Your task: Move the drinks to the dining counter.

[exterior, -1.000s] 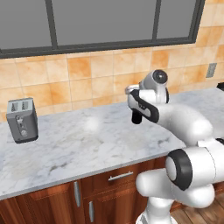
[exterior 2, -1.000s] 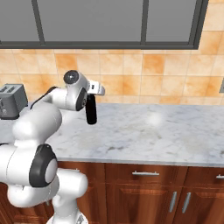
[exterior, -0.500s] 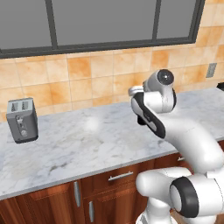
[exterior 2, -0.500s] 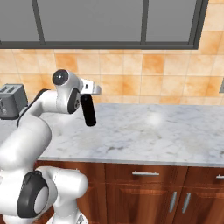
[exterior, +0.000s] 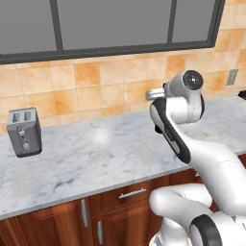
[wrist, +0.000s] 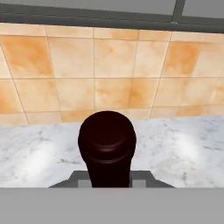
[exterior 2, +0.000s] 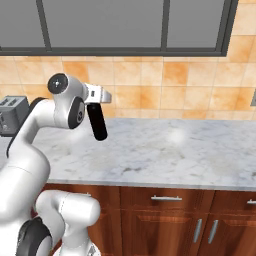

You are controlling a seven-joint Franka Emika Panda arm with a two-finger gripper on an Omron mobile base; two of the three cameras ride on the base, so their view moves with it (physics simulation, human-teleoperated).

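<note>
My gripper is shut on the neck of the near-black wine bottle, one of the drinks. The bottle hangs tilted above the marble countertop, its base swung toward the right and clear of the surface. In the hand view the bottle's dark round top rises from between the fingers, with the tiled wall behind it. From the left base view the white hand sits in front of the wall tiles and my own arm covers most of the bottle. The dining counter is out of view.
A grey toaster stands at the counter's left end. Wooden cabinets with metal handles run under the marble top. An orange tiled wall and a dark-framed window close the back. A wall outlet sits far right.
The arm's elbow has swung back toward the base while the hand stayed near the wall. The held bottle has gone from hanging upright to tilted. The toaster and counter have not shifted.
</note>
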